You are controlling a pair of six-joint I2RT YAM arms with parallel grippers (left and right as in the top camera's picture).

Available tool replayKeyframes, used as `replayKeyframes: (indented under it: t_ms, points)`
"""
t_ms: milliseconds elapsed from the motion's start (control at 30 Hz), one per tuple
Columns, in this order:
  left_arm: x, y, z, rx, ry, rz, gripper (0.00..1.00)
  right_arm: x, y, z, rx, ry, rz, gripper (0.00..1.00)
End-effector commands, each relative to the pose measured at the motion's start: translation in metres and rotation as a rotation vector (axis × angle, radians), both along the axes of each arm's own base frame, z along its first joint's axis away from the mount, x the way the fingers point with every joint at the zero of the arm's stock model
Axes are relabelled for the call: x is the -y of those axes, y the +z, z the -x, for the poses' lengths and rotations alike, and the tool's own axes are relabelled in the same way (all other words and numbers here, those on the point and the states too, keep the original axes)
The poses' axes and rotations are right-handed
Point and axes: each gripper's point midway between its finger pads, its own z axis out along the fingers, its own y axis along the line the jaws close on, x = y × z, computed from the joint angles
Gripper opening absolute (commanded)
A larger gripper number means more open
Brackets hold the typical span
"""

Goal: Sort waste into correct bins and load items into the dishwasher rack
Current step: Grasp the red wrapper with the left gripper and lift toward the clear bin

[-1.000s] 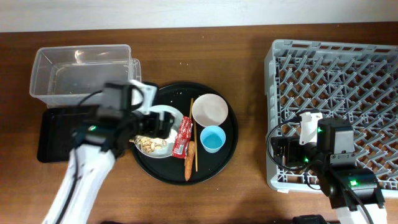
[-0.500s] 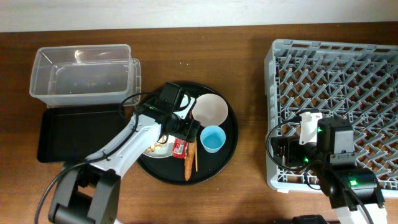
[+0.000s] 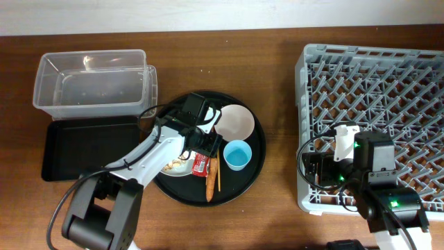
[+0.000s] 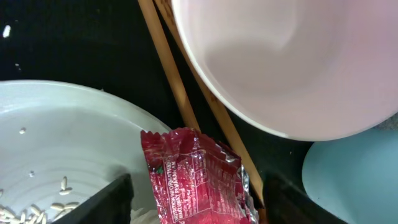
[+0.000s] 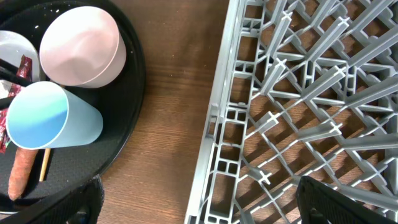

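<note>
As I judge it, step: lift red snack wrapper (image 4: pixel 193 174) off plate (image 4: pixel 62 137).
Left gripper (image 4: pixel 199 194): spread astride it, empty.
Care: pinch foil only, spare chopsticks (image 4: pixel 166 62).
Right gripper (image 5: pixel 199 200): spread, empty.

Left claw (image 4: pixel 196 190) spread wide, pointing down; right claw (image 5: pixel 199 208) spread wide

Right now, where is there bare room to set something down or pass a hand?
Bare table between the round black tray and the dishwasher rack. The shallow black tray is bare too. Crowded: the round tray's middle, where the left gripper hovers over the red wrapper.
</note>
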Motion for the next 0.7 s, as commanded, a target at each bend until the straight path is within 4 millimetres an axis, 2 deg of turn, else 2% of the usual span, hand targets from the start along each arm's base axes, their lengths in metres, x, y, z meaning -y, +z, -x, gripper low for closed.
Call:
replayKeyframes:
  t_ms: [0,33,167,200,233,300,367,400,433,467,500,600,667]
  points:
    - [0.002,-0.001,-0.003,0.007,-0.002,-0.004,0.50,0.000,0.009,-0.004,0.027,0.007,0.009,0.98]
    - [0.002,-0.001,-0.003,0.006,-0.002,-0.004,0.40,0.000,0.009,-0.004,0.027,0.007,0.009,0.98]
    - [0.002,0.000,-0.004,0.008,-0.002,-0.004,0.18,0.000,0.009,-0.004,0.027,0.007,0.009,0.98]
    - [0.003,0.001,-0.004,0.010,-0.002,-0.003,0.07,0.000,0.009,-0.004,0.027,0.007,0.009,0.98]
    - [0.003,0.001,-0.005,0.011,-0.002,-0.002,0.00,0.000,0.009,-0.004,0.027,0.007,0.009,0.98]
    - [0.004,0.005,-0.007,0.020,-0.001,0.002,0.00,0.000,0.009,-0.004,0.027,0.007,0.009,0.98]
    - [0.002,0.023,-0.014,0.064,0.009,-0.004,0.00,0.000,0.009,-0.004,0.027,0.006,0.010,0.98]
    - [-0.002,0.038,-0.018,0.100,0.020,-0.016,0.00,0.000,0.009,-0.004,0.027,0.006,0.011,0.98]
    - [-0.010,0.063,-0.024,0.165,0.047,-0.043,0.00,0.000,0.009,-0.004,0.027,0.005,0.011,0.98]
    - [-0.018,0.078,-0.029,0.207,0.071,-0.063,0.00,0.000,0.009,-0.004,0.027,0.005,0.011,0.98]
    - [-0.039,0.106,-0.039,0.295,0.135,-0.098,0.00,0.000,0.009,-0.004,0.027,0.005,0.011,0.98]
    - [-0.103,0.162,-0.065,0.474,0.328,-0.101,0.00,0.000,0.009,-0.004,0.027,0.005,0.011,0.98]
    - [-0.139,0.181,-0.085,0.562,0.433,-0.086,0.00,0.000,0.009,-0.004,0.027,0.006,0.011,0.98]
